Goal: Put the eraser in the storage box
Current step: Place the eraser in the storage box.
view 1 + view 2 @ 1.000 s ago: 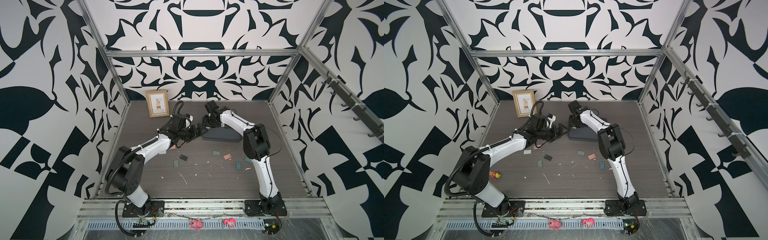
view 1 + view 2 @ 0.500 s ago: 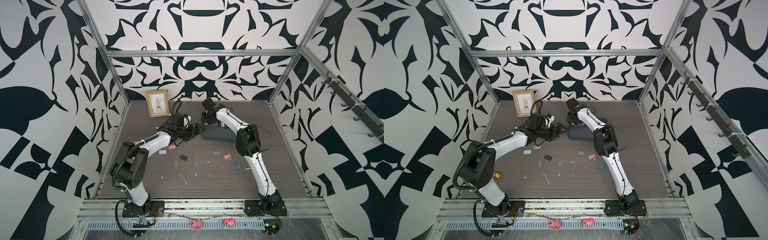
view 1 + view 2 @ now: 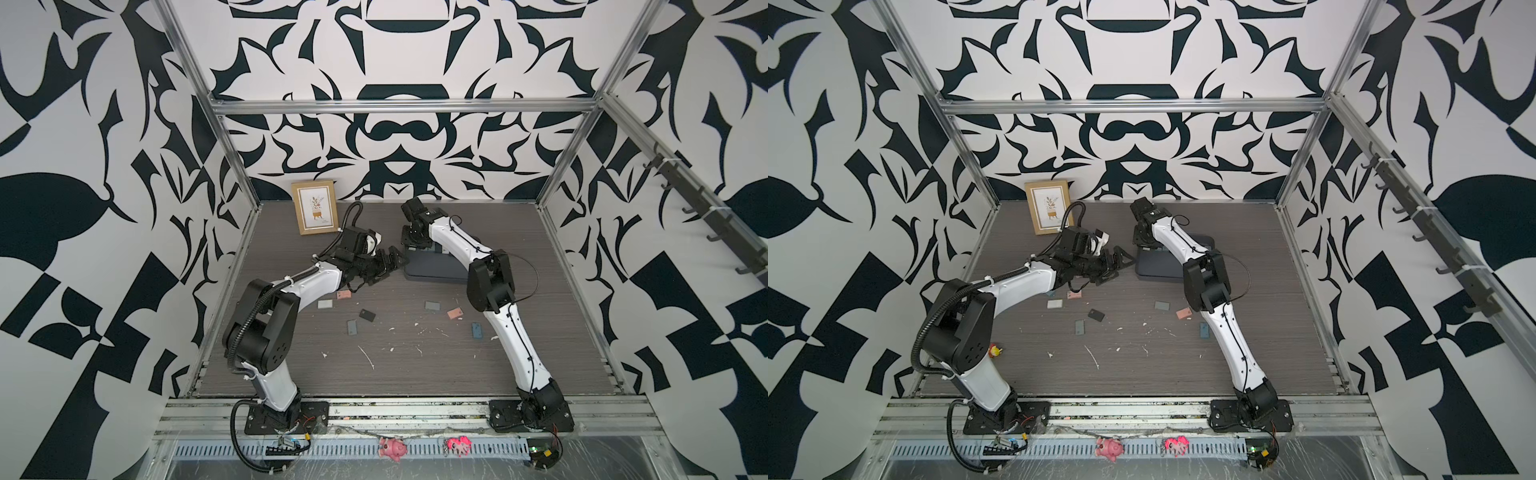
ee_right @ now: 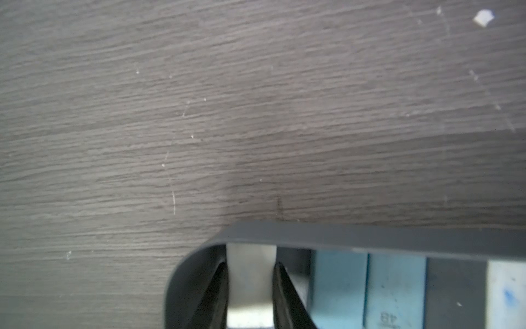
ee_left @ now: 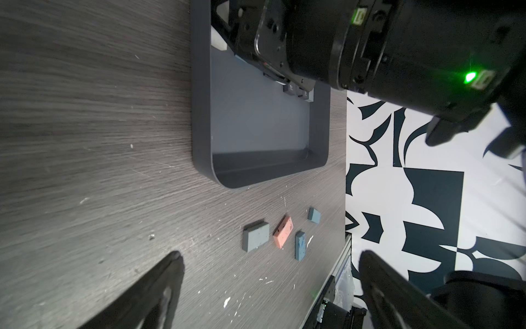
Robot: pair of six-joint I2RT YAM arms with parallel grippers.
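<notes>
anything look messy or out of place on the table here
Yes: white crumbs litter the dark table toward the front, and several erasers, such as a pink one and a black one, lie loose outside the storage box. A small yellow-and-red toy sits beside the left arm.

The table (image 3: 415, 365) is a matt, dark wood-grain board, finely scratched and flecked with white crumbs, and the storage box (image 5: 202, 114) on it is smooth, matt slate-grey plastic. The eraser (image 4: 250, 279), low in the middle of the right wrist view, looks pale, smooth and dull. In both top views the picture frame (image 3: 314, 208), left of centre, is light plain wood and the cage rails (image 3: 399, 106) are brushed metal.
</notes>
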